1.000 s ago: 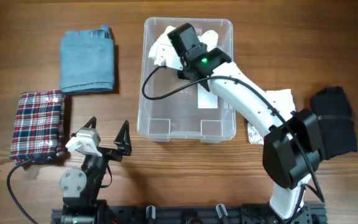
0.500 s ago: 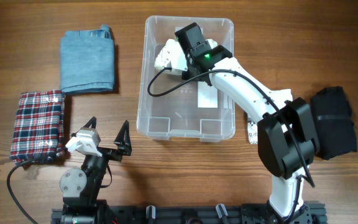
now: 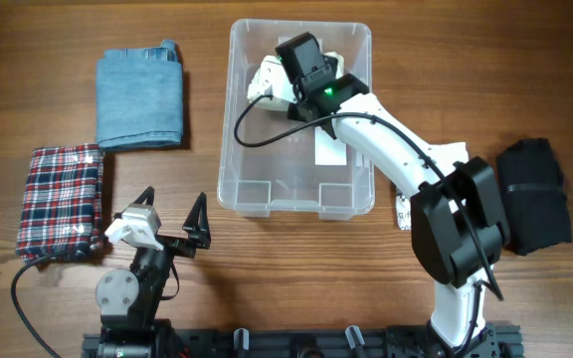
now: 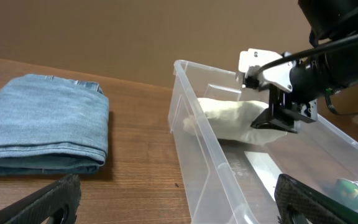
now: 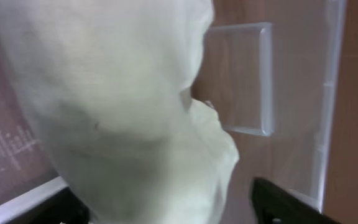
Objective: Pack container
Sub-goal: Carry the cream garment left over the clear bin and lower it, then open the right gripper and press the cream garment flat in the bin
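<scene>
Nudged slightly toward 12 o'clock since a second ago: container (image 3: 267, 194), with right gripper (image 4: 288, 115) reaching into its 12 o'clock end over a cream cloth (image 3: 265, 82).
Jaws of right gripper wide, cloth lying between them and judged released; left gripper (image 3: 175, 199) wide and idle at 7 o'clock. One item apparently packed. Left outside: folded denim (image 3: 140, 99) at 10 o'clock, plaid cloth (image 3: 61, 204) at 9 o'clock, black garment (image 3: 535, 194) at 3 o'clock, all well apart from the container. Remainder of container floor bare save a white label (image 3: 324, 157). Wood-grain table (image 3: 28, 60) throughout; of the room, only a plain brown backdrop in the left wrist view.
</scene>
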You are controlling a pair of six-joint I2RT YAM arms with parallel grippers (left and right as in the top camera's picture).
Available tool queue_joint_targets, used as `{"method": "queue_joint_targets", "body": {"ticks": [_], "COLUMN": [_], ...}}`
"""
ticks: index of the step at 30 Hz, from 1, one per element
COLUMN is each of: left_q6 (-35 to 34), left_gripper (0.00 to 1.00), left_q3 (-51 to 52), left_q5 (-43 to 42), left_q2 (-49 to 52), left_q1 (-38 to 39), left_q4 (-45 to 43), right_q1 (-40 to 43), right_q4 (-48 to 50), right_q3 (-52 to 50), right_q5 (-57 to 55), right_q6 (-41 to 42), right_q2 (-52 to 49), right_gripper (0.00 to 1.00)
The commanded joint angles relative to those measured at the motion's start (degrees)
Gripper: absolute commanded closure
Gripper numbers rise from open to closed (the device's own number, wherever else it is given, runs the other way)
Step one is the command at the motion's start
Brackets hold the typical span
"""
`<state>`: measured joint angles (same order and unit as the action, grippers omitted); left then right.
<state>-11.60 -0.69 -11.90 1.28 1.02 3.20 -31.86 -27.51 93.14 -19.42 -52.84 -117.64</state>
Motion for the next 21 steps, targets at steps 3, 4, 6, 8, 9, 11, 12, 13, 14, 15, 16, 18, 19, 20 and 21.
{"method": "queue_joint_targets", "body": {"ticks": [3,4,6,8,9,11,12,13,14,15,16,18,19,20,21], "left_q6": [0.90,0.92,0.92,0.92,0.90,0.92,0.92,0.92,0.92,0.90,0.90,0.92,0.90,0.92,0.92], "left_gripper": [0.00,0.00,0.00,0.00,0.00,0.00,0.00,0.00,0.00,0.00,0.00,0.00,0.00,0.00,0.00], "left_q3": [0.37,0.35,0.37,0.35,0.37,0.35,0.37,0.35,0.35,0.35,0.37,0.35,0.37,0.37,0.37], "left_q5": [-0.07,-0.07,-0.07,-0.07,-0.07,-0.07,-0.07,-0.07,-0.07,-0.07,-0.07,-0.07,-0.07,-0.07,-0.07], "left_q2": [0.02,0.02,0.02,0.02,0.02,0.02,0.02,0.02,0.02,0.02,0.02,0.02,0.02,0.02,0.02], "left_q1": [-0.50,-0.50,-0.50,-0.50,-0.50,-0.50,-0.50,-0.50,-0.50,-0.50,-0.50,-0.50,-0.50,-0.50,-0.50], "left_q4": [0.07,0.07,0.07,0.07,0.07,0.07,0.07,0.07,0.07,0.07,0.07,0.07,0.07,0.07,0.07], "right_q1": [-0.44,-0.44,-0.44,-0.44,-0.44,-0.44,-0.44,-0.44,-0.44,-0.44,-0.44,-0.37,-0.37,-0.37,-0.39], "right_q4": [1.81,1.79,1.79,1.79,1.75,1.73,1.38,0.87,0.20,-0.66,-1.70,-4.39,-5.90,-6.86,-8.24], "right_q3": [0.98,0.98,0.98,0.98,0.98,0.98,0.98,0.98,0.98,0.98,0.98,0.96,0.96,0.96,0.96], "right_q5": [-2.47,-2.40,-2.40,-1.81,-1.01,0.02,0.85,1.95,3.39,5.09,6.99,11.23,13.55,14.86,16.11], "right_q6": [5.75,6.88,10.16,14.36,18.01,22.71,25.46,27.98,30.56,32.83,34.93,39.76,42.62,44.28,46.21], "right_q2": [5.92,6.62,8.09,9.55,10.56,11.56,12.07,12.26,12.44,12.44,12.41,12.11,12.07,12.04,12.04], "right_gripper": [0.00,0.00,0.00,0.00,0.00,0.00,0.01,0.02,0.04,0.07,0.13,0.28,0.37,0.42,0.50]}}
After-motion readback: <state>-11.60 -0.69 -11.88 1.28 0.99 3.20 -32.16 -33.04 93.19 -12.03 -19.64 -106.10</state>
